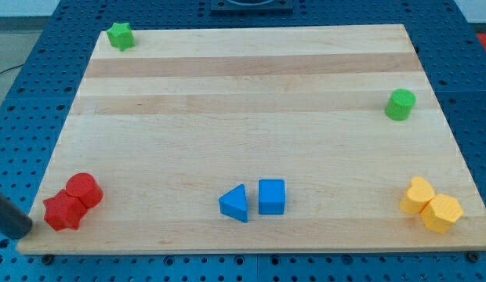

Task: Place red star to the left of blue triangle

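Observation:
The red star (pixel 63 210) lies near the board's bottom left corner, touching a red cylinder (pixel 85 189) just up and right of it. The blue triangle (pixel 235 204) lies at the bottom centre, with a blue cube (pixel 271 196) close on its right. My tip (pixel 23 229) is at the bottom left edge of the board, just left of the red star and a little apart from it. The rod comes in from the view's left edge.
A green star (pixel 120 35) sits at the top left corner. A green cylinder (pixel 400 104) stands at the right. Two yellow blocks (pixel 431 205) touch each other at the bottom right. The wooden board (pixel 243 94) lies on a blue perforated table.

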Controlling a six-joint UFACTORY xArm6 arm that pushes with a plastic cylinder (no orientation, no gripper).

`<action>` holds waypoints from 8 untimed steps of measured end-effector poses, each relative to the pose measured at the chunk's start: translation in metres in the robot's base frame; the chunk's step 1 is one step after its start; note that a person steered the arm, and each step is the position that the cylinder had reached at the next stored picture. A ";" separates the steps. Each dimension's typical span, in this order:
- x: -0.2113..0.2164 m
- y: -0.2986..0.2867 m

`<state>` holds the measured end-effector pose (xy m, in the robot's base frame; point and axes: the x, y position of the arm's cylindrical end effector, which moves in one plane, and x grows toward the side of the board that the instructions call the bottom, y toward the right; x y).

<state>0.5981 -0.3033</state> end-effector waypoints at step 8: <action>-0.023 0.057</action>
<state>0.5749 -0.2466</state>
